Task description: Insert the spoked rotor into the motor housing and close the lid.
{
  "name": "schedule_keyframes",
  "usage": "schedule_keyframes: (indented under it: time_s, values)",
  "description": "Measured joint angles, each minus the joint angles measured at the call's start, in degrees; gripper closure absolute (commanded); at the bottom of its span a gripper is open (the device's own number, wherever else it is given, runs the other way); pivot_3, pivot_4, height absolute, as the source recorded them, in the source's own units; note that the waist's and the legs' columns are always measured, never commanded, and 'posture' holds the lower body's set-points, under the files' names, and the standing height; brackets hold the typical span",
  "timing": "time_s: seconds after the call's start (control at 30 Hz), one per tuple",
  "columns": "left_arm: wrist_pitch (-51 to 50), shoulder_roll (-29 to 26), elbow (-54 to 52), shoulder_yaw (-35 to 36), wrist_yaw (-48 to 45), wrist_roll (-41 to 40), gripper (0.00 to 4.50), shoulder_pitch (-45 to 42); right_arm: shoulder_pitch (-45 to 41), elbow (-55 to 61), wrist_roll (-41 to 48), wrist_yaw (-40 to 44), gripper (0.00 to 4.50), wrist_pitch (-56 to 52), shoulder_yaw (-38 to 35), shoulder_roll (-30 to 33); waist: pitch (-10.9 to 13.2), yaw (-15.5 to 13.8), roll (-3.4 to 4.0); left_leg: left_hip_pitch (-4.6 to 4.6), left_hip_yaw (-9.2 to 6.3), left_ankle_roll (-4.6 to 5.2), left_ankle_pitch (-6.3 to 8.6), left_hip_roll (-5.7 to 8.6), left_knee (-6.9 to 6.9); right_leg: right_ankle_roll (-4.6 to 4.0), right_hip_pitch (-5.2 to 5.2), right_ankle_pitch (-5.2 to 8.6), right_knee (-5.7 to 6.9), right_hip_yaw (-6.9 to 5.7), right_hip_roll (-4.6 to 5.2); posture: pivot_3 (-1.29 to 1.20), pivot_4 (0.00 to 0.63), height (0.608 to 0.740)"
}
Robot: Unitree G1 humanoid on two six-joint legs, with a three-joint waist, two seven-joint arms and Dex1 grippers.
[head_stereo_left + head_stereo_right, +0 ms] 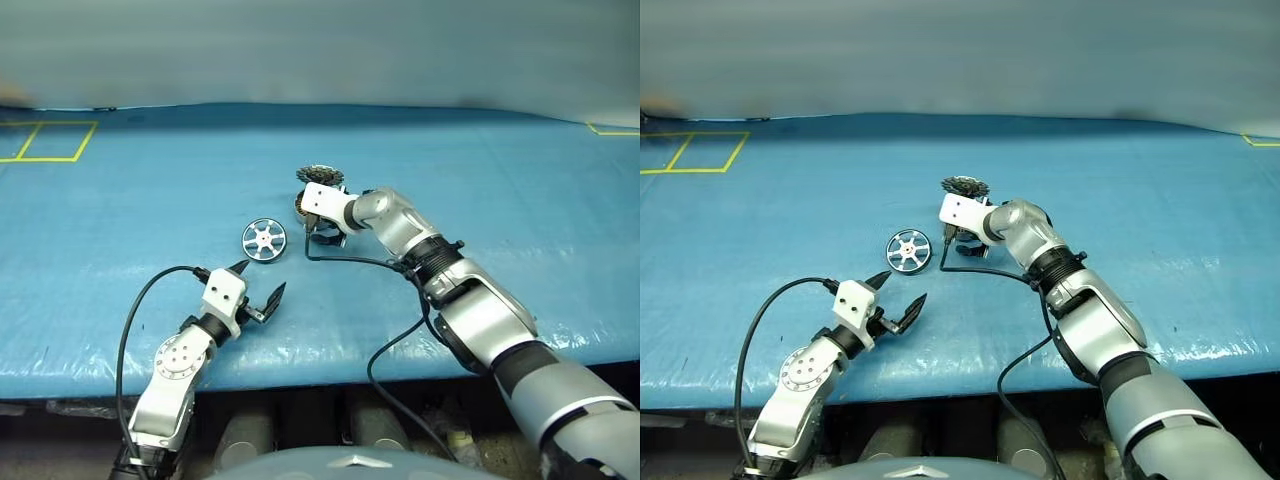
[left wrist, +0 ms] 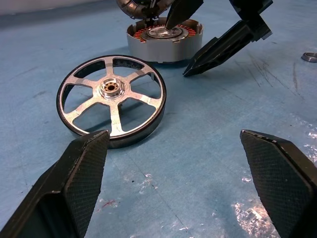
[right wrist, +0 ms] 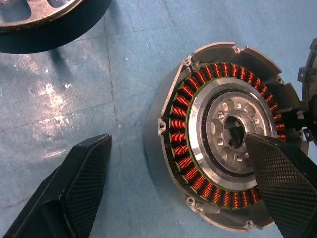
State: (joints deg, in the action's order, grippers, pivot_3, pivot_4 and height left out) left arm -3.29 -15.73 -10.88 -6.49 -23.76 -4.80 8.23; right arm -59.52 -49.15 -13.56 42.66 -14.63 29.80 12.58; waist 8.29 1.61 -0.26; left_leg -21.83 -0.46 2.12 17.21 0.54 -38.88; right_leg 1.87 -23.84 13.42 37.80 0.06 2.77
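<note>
Left gripper (image 1: 258, 282) low over the blue table (image 1: 120, 220), fingers (image 2: 81, 173) spread wide, empty, touching nothing. Rotor (image 1: 263, 239) flat on the table just past those fingers, at about 12 o'clock from them, apart from both tips. Housing (image 3: 225, 136) upright on the table at roughly 2 o'clock from the rotor, near it but not touching, copper windings ringing a silver hub. Right gripper (image 2: 198, 37) angled down over the housing, fingers (image 3: 285, 183) splayed wide, gripping nothing; one across the housing's top, contact unclear, the other beside its wall over bare table. Lid (image 1: 320, 175) just behind the housing at 12 o'clock, toothed dark edge showing.
</note>
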Motion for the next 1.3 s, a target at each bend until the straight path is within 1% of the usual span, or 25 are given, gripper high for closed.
schedule_keyframes:
  time_s: [0.13,0.17,0.23,0.4,0.43,0.6,0.67,0.77,0.97,1.07,1.17,1.23,1.3]
  values:
    - [0.03,0.21,-0.16,-0.47,0.43,0.23,0.01,0.21,-1.04,-3.51,-0.20,1.24,0.01,2.09,-1.09,-1.10,0.00,0.10,0.01,0.00,-0.01,0.01,0.01,0.00,0.01,0.00,0.00,0.00,0.00,-0.01,0.02,0.00,0.150,0.740]
    - [0.03,0.25,-0.16,-0.55,0.60,0.26,0.00,0.21,-1.25,-4.09,-0.48,1.43,0.19,2.44,-1.12,-1.32,0.00,0.12,0.01,0.00,-0.01,0.01,0.01,0.00,0.02,0.00,0.00,0.00,0.00,-0.01,0.03,0.00,0.150,0.740]
    - [0.03,0.30,-0.16,-0.66,0.95,0.29,0.00,0.33,-1.64,-4.94,-1.05,2.08,0.61,3.37,-1.12,-1.52,0.00,0.14,0.02,0.01,-0.01,0.00,0.01,0.01,0.02,0.00,0.00,0.00,0.00,-0.02,0.04,0.00,0.150,0.740]
    - [0.03,0.30,-0.16,-0.69,1.24,0.31,0.00,0.74,-2.30,-5.97,-2.08,2.35,2.24,4.16,-2.15,-1.76,-0.01,0.16,0.02,0.01,-0.01,0.00,0.02,0.02,0.05,-0.01,0.00,0.00,-0.01,-0.05,0.09,0.00,0.150,0.740]
    - [0.03,0.29,-0.16,-0.69,1.26,0.31,0.00,0.75,-2.31,-5.98,-2.17,2.63,2.40,4.14,-2.34,-1.76,-0.02,0.18,0.02,0.02,-0.01,-0.01,0.01,0.02,0.05,-0.01,0.01,0.00,-0.01,-0.08,0.10,0.00,0.150,0.740]
    - [0.03,0.29,-0.16,-0.73,1.23,0.30,0.00,0.73,-1.93,-5.45,-2.94,2.95,2.40,3.92,-3.09,-1.76,-0.03,0.25,0.05,0.02,-0.03,0.14,0.10,0.04,0.05,-0.02,0.03,0.01,0.00,-0.14,0.16,0.00,0.150,0.740]
    - [0.03,0.29,-0.16,-0.79,1.21,0.30,0.00,0.61,-0.40,-2.58,-3.07,3.13,2.40,2.72,-3.46,-1.24,-0.04,0.15,0.05,0.02,-0.05,0.19,0.13,0.05,0.05,-0.02,0.03,0.01,-0.01,-0.17,0.19,0.00,0.150,0.740]
    - [0.04,0.35,-0.16,-0.86,1.21,0.29,0.00,0.29,4.72,6.89,-3.10,4.00,2.40,-0.99,-4.11,0.33,-0.08,-0.05,0.08,0.02,-0.05,0.23,0.20,0.05,0.06,-0.02,0.04,0.01,-0.03,-0.22,0.22,0.00,0.150,0.740]
    - [0.03,0.53,-0.15,-0.86,1.18,0.20,0.00,0.14,21.81,38.06,-3.69,5.52,2.40,-16.94,-4.28,3.64,-0.61,-0.60,0.38,0.02,-0.06,0.34,0.37,0.05,0.05,-0.06,0.08,0.04,-0.10,-0.29,0.25,0.00,0.150,0.740]
    - [-0.03,0.54,-0.15,-0.86,1.04,0.14,0.00,0.11,28.60,49.85,-4.20,4.72,2.40,-24.77,-4.11,3.63,-0.70,-0.84,0.37,0.06,-0.07,0.36,0.39,0.05,0.05,-0.07,0.12,0.04,-0.11,-0.32,0.26,0.00,0.150,0.740]
    - [-0.07,0.52,-0.15,-0.87,0.71,0.09,0.00,0.09,32.94,57.46,-4.70,2.77,2.40,-30.33,-3.05,3.05,-0.71,-0.93,0.35,0.18,-0.07,0.31,0.35,0.05,0.03,-0.10,0.21,0.07,-0.09,-0.37,0.30,0.00,0.150,0.740]
    - [-0.09,0.51,-0.15,-0.88,0.34,0.08,0.00,-0.04,34.49,60.43,-5.04,1.24,2.40,-33.58,-2.47,2.37,-0.71,-0.93,0.35,0.21,-0.08,0.27,0.32,0.04,-0.02,-0.39,0.23,0.23,-0.05,-0.40,0.31,0.00,0.150,0.740]
    - [-0.12,0.51,-0.15,-0.89,0.04,0.08,0.00,-0.05,35.54,62.37,-5.13,-0.14,2.40,-36.10,-2.05,1.87,-0.71,-0.95,0.34,0.25,-0.11,0.27,0.31,0.04,-0.08,-0.40,0.20,0.24,-0.04,-0.46,0.31,0.00,0.150,0.740]
